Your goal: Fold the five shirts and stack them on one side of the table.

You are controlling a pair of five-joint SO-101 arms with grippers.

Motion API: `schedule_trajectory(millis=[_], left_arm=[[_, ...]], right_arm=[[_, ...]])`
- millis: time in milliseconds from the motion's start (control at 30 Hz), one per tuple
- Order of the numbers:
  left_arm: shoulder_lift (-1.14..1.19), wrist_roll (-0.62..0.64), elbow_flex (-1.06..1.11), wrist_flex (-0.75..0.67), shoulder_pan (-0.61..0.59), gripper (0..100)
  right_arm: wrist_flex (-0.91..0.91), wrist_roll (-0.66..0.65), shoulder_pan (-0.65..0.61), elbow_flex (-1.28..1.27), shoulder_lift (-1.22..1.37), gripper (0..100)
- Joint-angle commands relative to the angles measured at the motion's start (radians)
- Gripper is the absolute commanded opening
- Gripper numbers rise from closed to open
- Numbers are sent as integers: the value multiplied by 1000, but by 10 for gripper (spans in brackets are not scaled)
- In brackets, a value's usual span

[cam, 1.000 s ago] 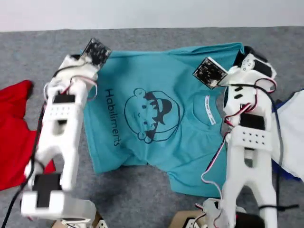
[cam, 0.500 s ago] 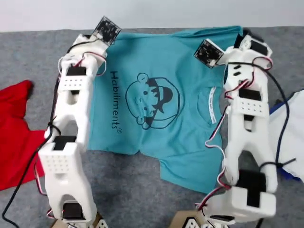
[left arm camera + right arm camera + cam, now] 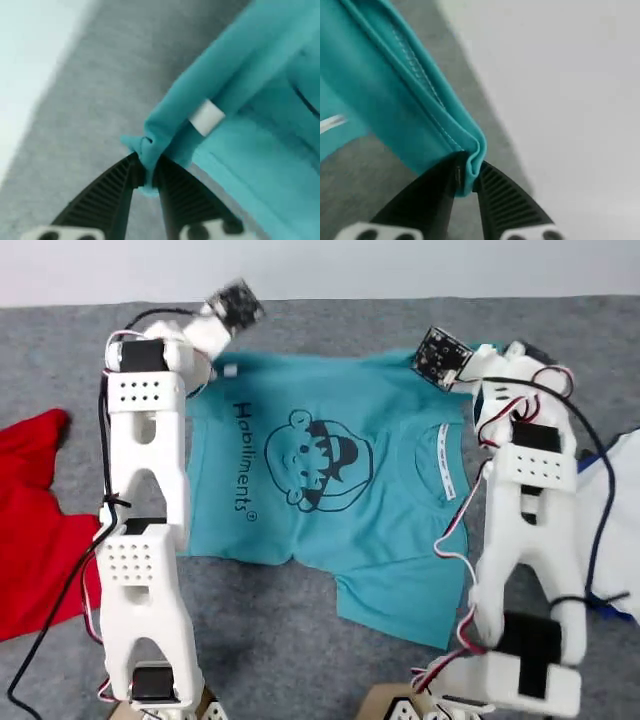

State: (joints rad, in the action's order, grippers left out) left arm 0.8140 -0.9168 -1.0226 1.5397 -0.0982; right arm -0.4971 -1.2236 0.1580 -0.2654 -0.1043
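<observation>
A teal shirt (image 3: 330,490) with a dark cartoon face print lies spread on the grey table, its far edge lifted between the two arms. My left gripper (image 3: 145,172) is shut on a bunched corner of the teal shirt (image 3: 165,125) beside a white tag (image 3: 206,116). In the high view that arm reaches to the shirt's far left corner (image 3: 215,365). My right gripper (image 3: 465,175) is shut on a folded hem of the teal shirt (image 3: 415,95), at the far right corner (image 3: 480,355). A red shirt (image 3: 35,520) lies at the left.
A white garment (image 3: 615,510) over something blue lies at the table's right edge. The grey table surface (image 3: 270,660) ends at a pale wall along the far side. The two white arms stretch over the table on either side of the teal shirt.
Both arms have come down a little, pulling the teal shirt's far edge with them. The shirt now lies flatter and straighter.
</observation>
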Motion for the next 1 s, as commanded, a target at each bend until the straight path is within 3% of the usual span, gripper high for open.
schedule_trajectory(millis=[0,233,467,700,967], left_arm=[[-9,-130,-62,221,-3,3],[-83,-267,130,215,-35,3],[-299,-427,526,215,-25,3],[-460,-473,819,215,-9,3],[-476,-497,924,213,-17,4]], right_arm=[[-193,-11,16,71,-122,11],[-444,-11,21,74,-213,11],[-711,-60,21,72,-315,11],[-886,-61,22,71,-374,11],[-1072,-61,42,71,-415,11]])
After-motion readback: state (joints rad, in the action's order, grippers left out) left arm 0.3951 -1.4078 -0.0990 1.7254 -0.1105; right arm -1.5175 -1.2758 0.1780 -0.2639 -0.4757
